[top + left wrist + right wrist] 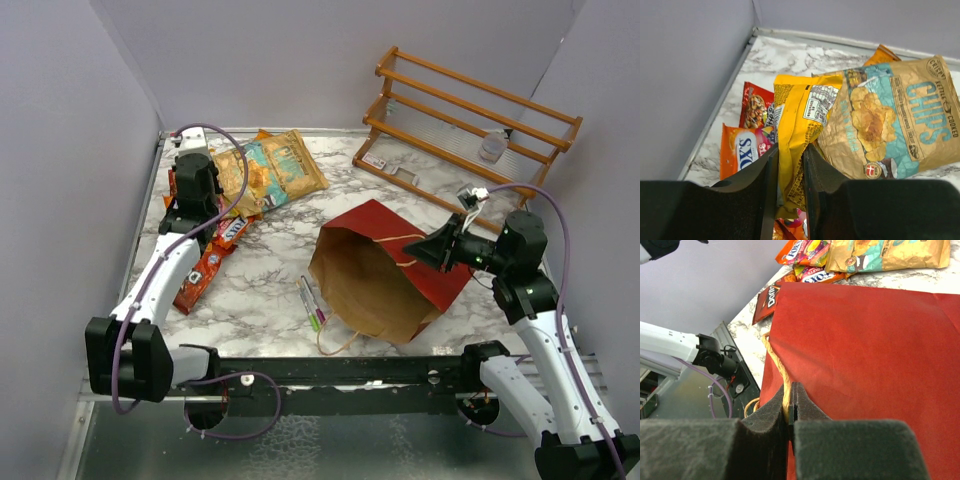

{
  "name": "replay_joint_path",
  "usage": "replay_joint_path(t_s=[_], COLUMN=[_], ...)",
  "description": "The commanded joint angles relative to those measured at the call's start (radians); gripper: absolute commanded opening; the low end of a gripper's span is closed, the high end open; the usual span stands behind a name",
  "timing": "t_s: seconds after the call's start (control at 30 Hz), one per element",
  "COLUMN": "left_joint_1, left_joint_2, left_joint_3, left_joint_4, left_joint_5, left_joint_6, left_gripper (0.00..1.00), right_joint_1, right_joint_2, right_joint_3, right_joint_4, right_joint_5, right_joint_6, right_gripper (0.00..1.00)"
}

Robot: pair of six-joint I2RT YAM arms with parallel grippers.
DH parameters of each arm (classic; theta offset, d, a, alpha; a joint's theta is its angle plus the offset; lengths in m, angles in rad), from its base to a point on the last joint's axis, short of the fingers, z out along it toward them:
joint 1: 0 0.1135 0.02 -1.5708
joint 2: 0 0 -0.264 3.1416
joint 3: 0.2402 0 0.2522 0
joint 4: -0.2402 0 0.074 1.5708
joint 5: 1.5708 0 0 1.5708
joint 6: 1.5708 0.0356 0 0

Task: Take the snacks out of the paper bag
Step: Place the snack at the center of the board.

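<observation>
Paper bag (385, 270) lies on its side, centre-right on the marble table (250, 310). Red outside faces up; the brown-lined mouth gapes toward near-left. String handle (776, 360) runs off the mouth edge. Right gripper (790, 412) is pinched tight on that cord, pads all but meeting around it. A second handle loop lies on the table at the near side of the mouth.

Snacks are heaped at far left, well apart from the bag. Left gripper (790, 167) is over the heap, jaws narrow, clamping a yellow packet (799, 115) by its crumpled lower part. Tan-and-teal chip bag (900, 120) lies flat just right of it, left edge overlapped by the yellow one. Orange packet (740, 147) and small red packet (755, 102) overlap on the left. Red Doritos bag (769, 299) sits at the heap's near edge.

Two marker pens (312, 302) lie just left of the bag's mouth. Wooden rack (470, 115) stands far right, beyond the bag.
</observation>
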Motion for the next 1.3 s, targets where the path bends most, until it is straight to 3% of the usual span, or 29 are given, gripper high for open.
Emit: replay_joint_path(t_s=[0.0, 0.3, 0.6, 0.8, 0.97, 1.13, 1.27], left_joint_1=[0.053, 0.194, 0.221, 0.221, 0.22, 0.221, 0.22], left_joint_2=[0.06, 0.279, 0.423, 0.523, 0.444, 0.352, 0.279], left_joint_3=[0.016, 0.122, 0.194, 0.231, 0.195, 0.172, 0.15], left_joint_4=[-0.03, -0.069, -0.081, -0.157, -0.124, -0.091, -0.072], left_joint_5=[0.165, 0.35, 0.514, 0.52, 0.549, 0.621, 0.707], left_joint_6=[-0.084, -0.101, -0.095, -0.11, -0.137, -0.175, -0.21], left_gripper=[0.26, 0.26, 0.26, 0.52, 0.78, 0.89, 0.93], right_joint_1=[0.004, 0.003, 0.003, 0.004, 0.004, 0.004, 0.006], right_joint_2=[-0.009, -0.014, 0.0, -0.003, -0.02, -0.025, -0.034], right_joint_3=[-0.015, -0.037, -0.035, 0.003, 0.055, -0.069, -0.139], right_joint_4=[-0.005, 0.016, 0.024, -0.051, -0.183, 0.016, 0.151], right_joint_5=[0.022, 0.023, 0.014, -0.023, -0.138, -0.364, -0.434], right_joint_6=[0.001, 0.017, 0.015, -0.055, -0.17, 0.028, 0.158], right_gripper=[0.01, 0.01, 0.01, 0.01, 0.01, 0.01, 0.01])
